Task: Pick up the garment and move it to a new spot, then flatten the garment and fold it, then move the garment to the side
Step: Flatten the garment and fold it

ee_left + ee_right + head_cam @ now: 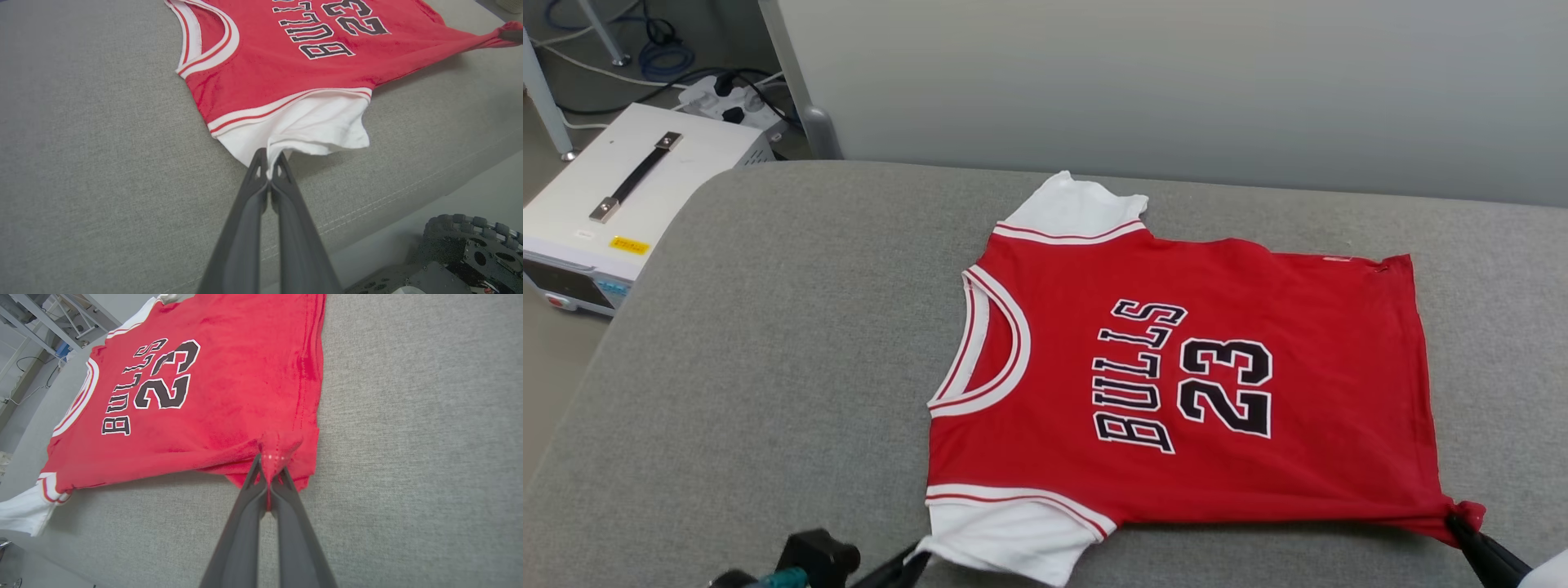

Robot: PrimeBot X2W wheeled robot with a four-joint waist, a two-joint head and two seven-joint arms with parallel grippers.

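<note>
So the red jersey-style T-shirt with white short sleeves and the black-and-white "BULLS 23" print (1176, 367) is lying print-up on the grey fabric-covered counter (768, 327). Its collar points to the robot's left and its hem to the right. It's spread pretty flat, apart from the two near corners, which are tugged up a bit.

The left gripper (269, 163) has its dark fingers pressed together on the edge of the near white sleeve. The right gripper (269, 465) is doing the same, pinching the near hem corner, and the red cloth is bunched right at its tips.

My guess is we're at the flatten-and-fold part, with the shirt stretched between the two grips. If so, the next move probably needs both arms to lift that near edge together and carry it over toward the far edge. They'd have to keep the tension even so the fold doesn't go crooked.

Room-wise, there's a white box-shaped device with a black strap handle (621, 196) on the floor off to the left. Cables and a power strip (727, 102) sit behind it, and a pale grey wall panel (1176, 82) runs along the far side of the counter.
</note>
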